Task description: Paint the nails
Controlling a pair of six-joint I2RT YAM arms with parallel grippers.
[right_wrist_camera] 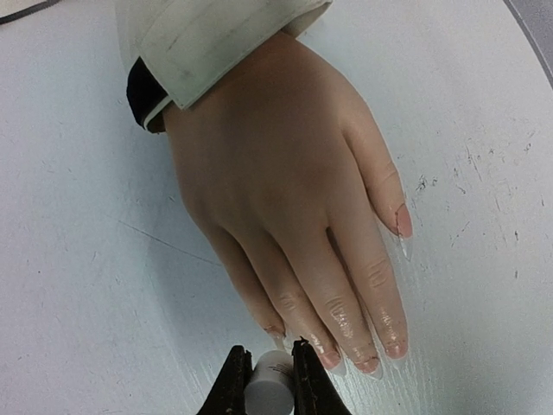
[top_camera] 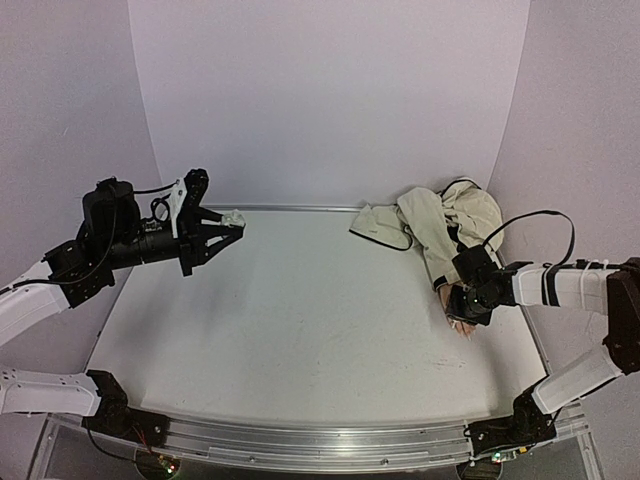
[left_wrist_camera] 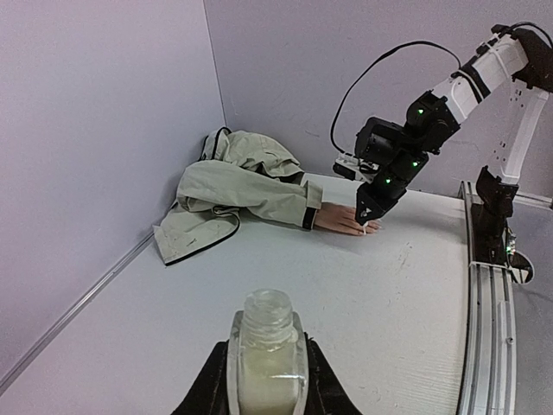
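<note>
Here, at the left gripper [left_wrist_camera: 268, 385]: clamping from both sides on a small clear bottle [left_wrist_camera: 268, 350], upright, neck open, pale liquid inside. Holding it in the air above the left part of the table [top_camera: 300, 330], well apart from the hand [right_wrist_camera: 276, 173].

At the right gripper [right_wrist_camera: 270, 380]: pinching a short white cylinder [right_wrist_camera: 270, 391] between drawn-in fingers. Hanging just off the hand's fingertips, with the cylinder's end near the nails [right_wrist_camera: 370, 363]; whether touching them, impossible to tell.

Outward from there: lying palm down on the right side of the table, fingers pointing toward the near edge, thumb spread aside, nails showing glossy with clear tips. Emerging at the wrist from a beige sleeve [right_wrist_camera: 216, 43] with a dark inner cuff [right_wrist_camera: 143, 95]. Running back along that sleeve into a crumpled jacket [top_camera: 440, 215], heaped in the far right corner against the wall [top_camera: 330, 100].

In the top view: reaching in from the right, arm bent low over the hand; on the left, stretching inward with the bottle raised.
</note>
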